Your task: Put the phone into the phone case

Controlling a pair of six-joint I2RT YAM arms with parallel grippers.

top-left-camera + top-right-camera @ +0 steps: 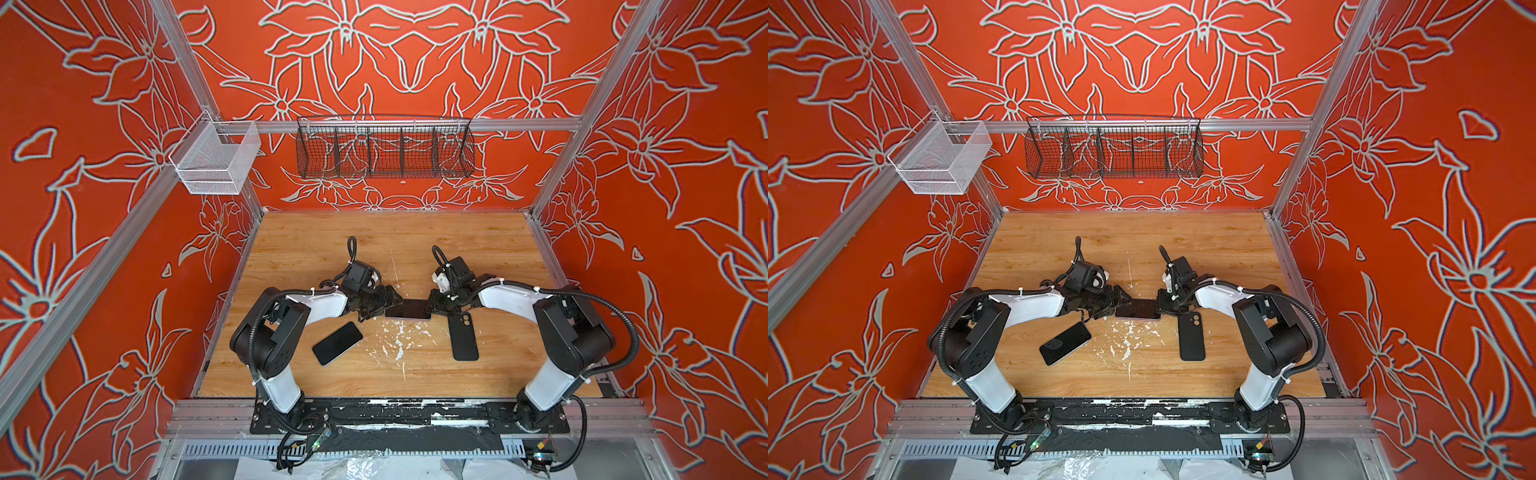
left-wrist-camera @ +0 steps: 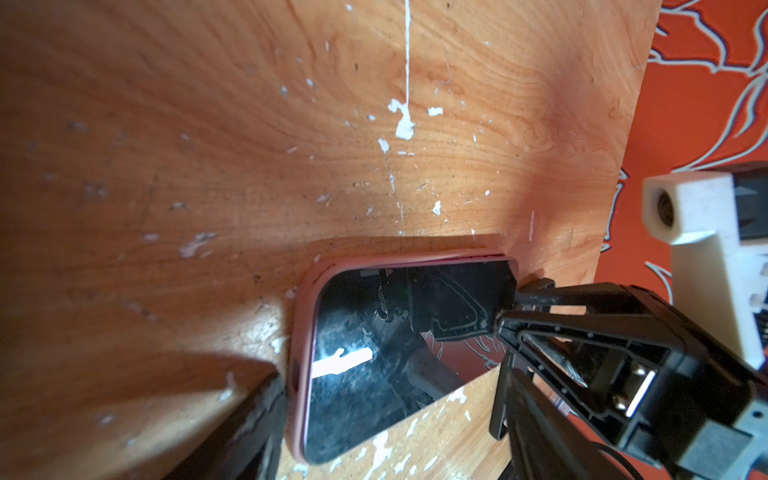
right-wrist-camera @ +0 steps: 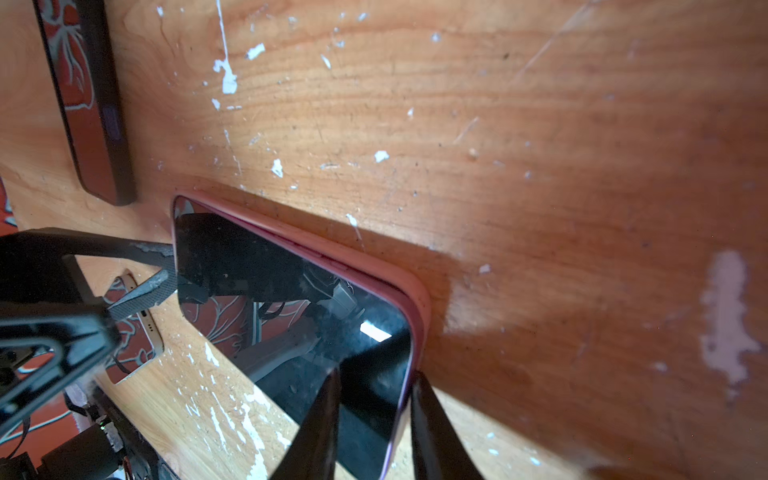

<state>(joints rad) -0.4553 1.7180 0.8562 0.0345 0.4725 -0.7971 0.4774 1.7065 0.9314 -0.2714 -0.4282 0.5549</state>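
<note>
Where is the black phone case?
In both top views the black phone case lies flat on the wooden table, right of centre, close to the right gripper and the pink-cased phone.

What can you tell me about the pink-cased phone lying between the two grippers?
The pink-cased phone is a slim slab with rounded corners: a glossy black screen, face up and dark, mirroring the arms, set in a matte pink rim that looks rubbery. It lies crosswise on the wooden table; flat or slightly raised is unclear. The open left gripper touches one short end; the right gripper straddles the other, one finger over the screen, one outside the rim.
</note>
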